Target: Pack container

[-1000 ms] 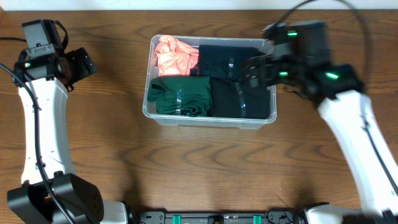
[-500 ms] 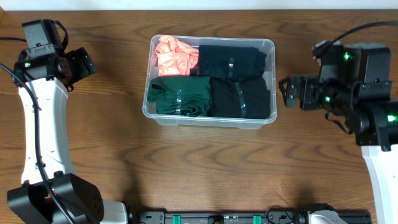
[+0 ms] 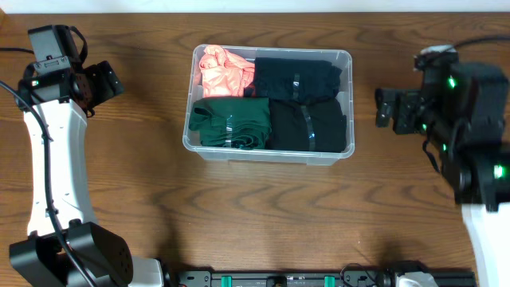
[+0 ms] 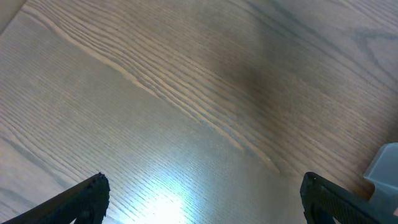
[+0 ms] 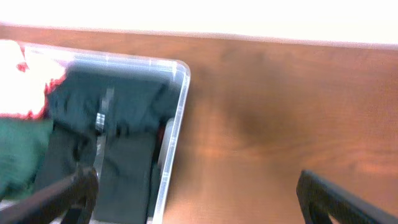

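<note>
**Reviewer:** Overhead view: where did the task's thing stand?

**Inspector:** The large, clear plastic, rectangular container (image 3: 267, 155) sat on the brown wood-grain table (image 3: 239, 215), mid-width and toward the far edge. Four folded garments filled it: a salmon-pink cloth (image 3: 225, 72) at far left, a black cloth (image 3: 296, 78) at far right, a dark green cloth (image 3: 233, 122) at near left and a second black cloth (image 3: 309, 125) at near right.

**Reviewer:** And the tools?

**Inspector:** The left gripper (image 3: 107, 82) hung well apart from the container, at the table's left. The right gripper (image 3: 385, 109) was near the container's right wall but clear of it. Neither carried anything.

**Reviewer:** Left wrist view?

**Inspector:** Bare wood only. The left gripper's two black fingertips (image 4: 87, 196) stood at opposite lower corners of the view, spread wide, with nothing between them. A pale grey shape at the right edge could not be identified.

**Reviewer:** Right wrist view?

**Inspector:** The picture was blurred. The right gripper's fingertips (image 5: 336, 202) were likewise spread wide and empty. One rounded corner of the container showed at the left, with black cloth against its wall, green cloth at the left edge and a washed-out pale cloth beyond.
</note>
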Controlling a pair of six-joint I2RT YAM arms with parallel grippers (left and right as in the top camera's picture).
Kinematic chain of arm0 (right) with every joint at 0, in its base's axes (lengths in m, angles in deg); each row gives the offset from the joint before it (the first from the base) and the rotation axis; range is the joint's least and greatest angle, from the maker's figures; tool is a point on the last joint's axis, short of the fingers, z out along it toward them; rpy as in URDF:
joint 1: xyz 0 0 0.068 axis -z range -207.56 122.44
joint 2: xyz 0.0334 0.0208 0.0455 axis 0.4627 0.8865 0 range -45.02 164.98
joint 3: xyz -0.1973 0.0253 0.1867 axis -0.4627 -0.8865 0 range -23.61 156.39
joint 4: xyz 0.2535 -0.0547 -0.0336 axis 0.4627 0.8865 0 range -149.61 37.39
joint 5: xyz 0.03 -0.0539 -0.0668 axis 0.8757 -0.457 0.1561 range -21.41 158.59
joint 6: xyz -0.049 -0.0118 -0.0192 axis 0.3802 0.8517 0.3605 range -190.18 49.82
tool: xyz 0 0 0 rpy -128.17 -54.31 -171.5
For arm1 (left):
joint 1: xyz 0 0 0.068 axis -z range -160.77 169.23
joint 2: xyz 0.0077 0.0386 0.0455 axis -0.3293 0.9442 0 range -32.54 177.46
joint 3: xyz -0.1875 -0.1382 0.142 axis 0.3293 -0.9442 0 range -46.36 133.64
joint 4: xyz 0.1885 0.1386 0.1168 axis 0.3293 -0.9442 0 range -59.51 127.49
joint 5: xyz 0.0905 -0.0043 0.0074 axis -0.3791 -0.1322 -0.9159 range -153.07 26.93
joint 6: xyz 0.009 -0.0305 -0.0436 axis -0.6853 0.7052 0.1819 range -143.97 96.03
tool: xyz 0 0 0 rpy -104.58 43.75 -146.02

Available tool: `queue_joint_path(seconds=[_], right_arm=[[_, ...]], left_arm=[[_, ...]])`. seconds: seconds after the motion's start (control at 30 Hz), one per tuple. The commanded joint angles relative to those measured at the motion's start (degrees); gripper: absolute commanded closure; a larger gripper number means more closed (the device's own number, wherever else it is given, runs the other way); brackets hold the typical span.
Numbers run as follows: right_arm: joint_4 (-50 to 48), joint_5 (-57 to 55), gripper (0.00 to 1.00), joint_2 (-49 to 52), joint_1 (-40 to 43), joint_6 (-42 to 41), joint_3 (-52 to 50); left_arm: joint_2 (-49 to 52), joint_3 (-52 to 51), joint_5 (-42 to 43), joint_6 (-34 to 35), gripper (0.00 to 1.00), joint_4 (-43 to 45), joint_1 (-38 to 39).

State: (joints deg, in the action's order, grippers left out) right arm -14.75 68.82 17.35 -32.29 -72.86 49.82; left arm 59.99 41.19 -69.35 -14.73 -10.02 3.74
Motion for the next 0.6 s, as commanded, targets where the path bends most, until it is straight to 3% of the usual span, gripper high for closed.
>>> queue_joint_path(seconds=[0.0, 0.3, 0.57], right_arm=[[-7.72, 1.73, 0.01, -8.57, 2.27, 0.63, -10.91], [-40.87, 6.03, 0.01, -31.39, 4.50, 0.66, -48.33], [-45.75, 6.01, 0.01, -47.76, 6.47, 0.63, -65.37]], left_arm=[[-0.04, -0.02, -0.42, 0.50, 0.02, -0.02, -0.20], [-0.04, -0.02, -0.44, 0.50, 0.02, -0.02, -0.20], [-0.04, -0.02, -0.42, 0.50, 0.02, -0.02, -0.20]])
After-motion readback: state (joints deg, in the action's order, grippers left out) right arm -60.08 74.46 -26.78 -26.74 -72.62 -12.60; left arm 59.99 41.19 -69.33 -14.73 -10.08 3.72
